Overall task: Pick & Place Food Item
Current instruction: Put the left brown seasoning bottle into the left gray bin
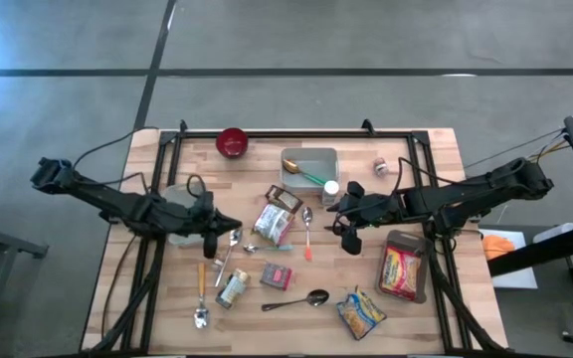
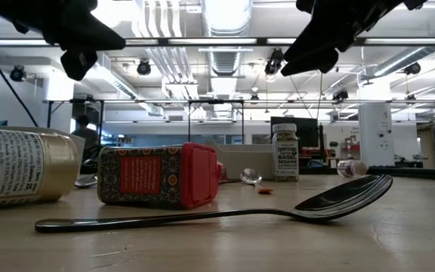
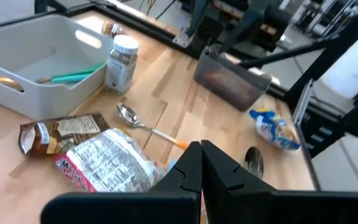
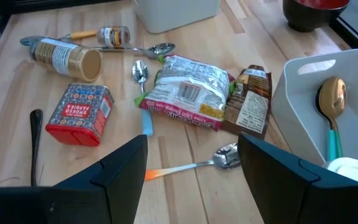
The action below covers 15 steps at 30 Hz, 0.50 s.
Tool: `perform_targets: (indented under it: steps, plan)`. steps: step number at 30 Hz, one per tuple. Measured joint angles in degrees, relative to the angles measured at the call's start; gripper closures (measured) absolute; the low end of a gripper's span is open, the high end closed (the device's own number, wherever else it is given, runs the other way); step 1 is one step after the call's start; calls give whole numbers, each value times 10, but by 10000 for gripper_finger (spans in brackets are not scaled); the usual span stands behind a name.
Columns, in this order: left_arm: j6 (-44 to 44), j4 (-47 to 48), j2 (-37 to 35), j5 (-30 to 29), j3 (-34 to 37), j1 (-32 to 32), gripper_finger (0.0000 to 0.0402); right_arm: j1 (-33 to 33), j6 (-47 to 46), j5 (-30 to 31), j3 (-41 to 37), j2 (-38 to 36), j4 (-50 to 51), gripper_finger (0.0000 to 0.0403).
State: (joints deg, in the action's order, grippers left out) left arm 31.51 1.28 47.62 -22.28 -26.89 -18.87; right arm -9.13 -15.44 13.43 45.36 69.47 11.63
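A white-and-pink snack bag lies flat at the table's middle, with a brown pouch beside it. A red spice box and a gold-lidded jar lie on their sides nearer the front. A yellow packet lies front right. My left gripper hovers shut just left of the snack bag, holding nothing. My right gripper hovers open to the right of the bags, above an orange-handled spoon, with nothing between its fingers.
A white bin holding a gold spoon stands at the back, a small spice jar beside it. A red bowl sits back left. A dark bin with a packet stands right. A black spoon lies at the front.
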Motion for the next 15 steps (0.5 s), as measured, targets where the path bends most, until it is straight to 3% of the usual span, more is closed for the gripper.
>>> perform_targets:
  steps: [7,15]
  plan:
    - [53,-18,22,0,-1,0,401,0,6,0,-3,0,0,155]
    - [45,-10,24,27,-2,1,401,0,11,0,-3,0,-3,155]
